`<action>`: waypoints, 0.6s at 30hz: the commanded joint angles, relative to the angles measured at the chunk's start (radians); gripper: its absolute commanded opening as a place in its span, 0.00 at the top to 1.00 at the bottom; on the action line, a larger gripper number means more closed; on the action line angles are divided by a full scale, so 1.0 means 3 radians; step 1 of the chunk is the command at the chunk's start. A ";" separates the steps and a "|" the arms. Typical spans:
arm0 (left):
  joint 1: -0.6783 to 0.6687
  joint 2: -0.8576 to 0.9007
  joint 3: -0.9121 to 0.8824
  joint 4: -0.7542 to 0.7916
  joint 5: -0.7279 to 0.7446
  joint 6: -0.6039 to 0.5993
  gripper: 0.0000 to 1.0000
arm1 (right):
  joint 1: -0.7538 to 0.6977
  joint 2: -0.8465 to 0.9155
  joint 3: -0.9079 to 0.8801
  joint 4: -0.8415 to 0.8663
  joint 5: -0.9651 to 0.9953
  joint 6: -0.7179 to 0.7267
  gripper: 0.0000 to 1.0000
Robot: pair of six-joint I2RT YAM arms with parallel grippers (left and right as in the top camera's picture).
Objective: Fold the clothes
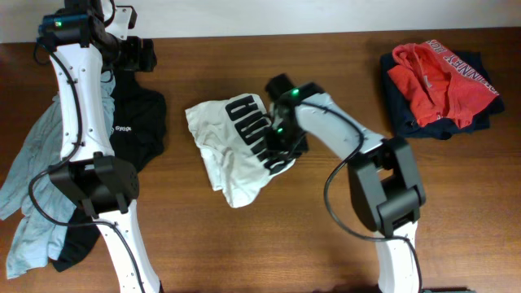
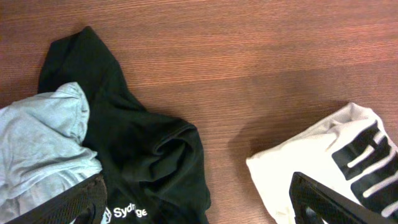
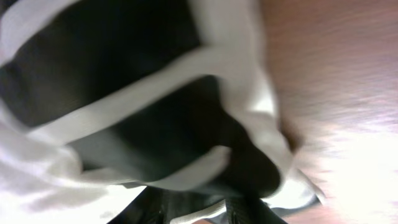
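White T-shirt (image 1: 220,155) crumpled mid-table (print up); right gripper (image 1: 280,151) pinching its edge.

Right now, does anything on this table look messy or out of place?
Yes. The white short-sleeved T-shirt with black block print lies crumpled in the middle, and the black shirt and pale grey-blue shirt sit heaped, overlapping, at the left. None is folded.

Reddish-brown wooden table (image 1: 244,244) before me, its grain running from my left to my right. Beyond its far edge lies a pale strip (image 1: 326,12); I cannot tell whether it is wall or floor. The light is even, with one bright sheen (image 3: 348,143) on the wood.
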 commanded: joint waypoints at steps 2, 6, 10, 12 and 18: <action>-0.0008 -0.0117 -0.0022 -0.0001 0.0164 -0.0050 0.06 | -0.0287 0.0062 -0.0028 0.0019 0.0011 -0.0212 0.65; -0.0055 -0.0117 -0.0022 -0.0001 0.0181 -0.0048 0.07 | -0.0478 0.0062 -0.0028 0.0060 0.0006 -0.0268 0.66; -0.0128 -0.0117 -0.0022 0.0022 0.0179 -0.0048 0.07 | -0.0660 0.0062 -0.0028 0.0193 0.0010 -0.0388 0.66; -0.0173 -0.0117 -0.0022 0.0037 0.0179 -0.0048 0.07 | -0.0768 0.0062 -0.0027 0.0294 -0.0097 -0.0481 0.66; -0.0233 -0.0117 -0.0022 0.0055 -0.0057 -0.0048 0.07 | -0.0861 0.0047 -0.0001 0.0136 -0.0718 -0.0591 0.65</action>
